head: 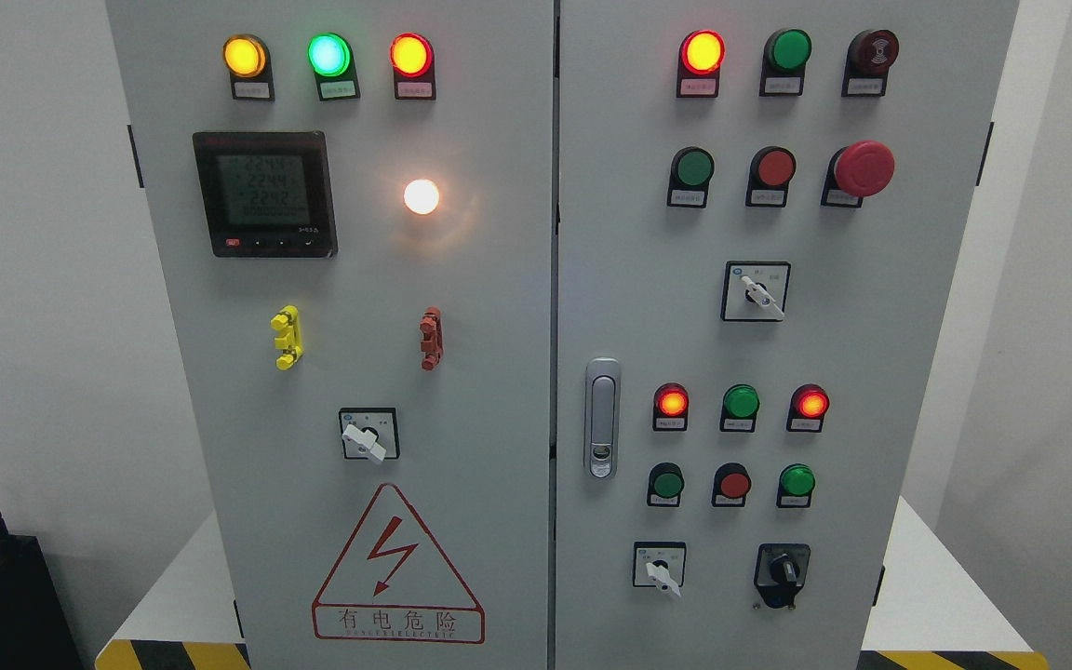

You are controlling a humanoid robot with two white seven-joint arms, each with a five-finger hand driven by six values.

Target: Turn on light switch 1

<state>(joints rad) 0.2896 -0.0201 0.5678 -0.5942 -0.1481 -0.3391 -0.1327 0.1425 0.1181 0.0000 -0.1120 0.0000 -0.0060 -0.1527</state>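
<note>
Here, neither robot hand shows, so the fingers' state cannot be told. The pale grey two-door metal control cabinet (499, 372) fills the view. On its left door a round white lamp (422, 196) glows beside the black digital meter (264, 194). Below them sits a white-handled rotary selector switch (367, 435), its handle pointing down-right, above the red triangular warning sign (396, 568).

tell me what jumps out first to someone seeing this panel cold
The glowing white lamp on the left door, right of the dark digital meter, draws the eye first. Next come the lit amber, green and red lamps along that door's top, and the big red mushroom button at the right door's upper right. Low on the left door sits a red lightning warning triangle. Neither robot hand is in view.
</note>
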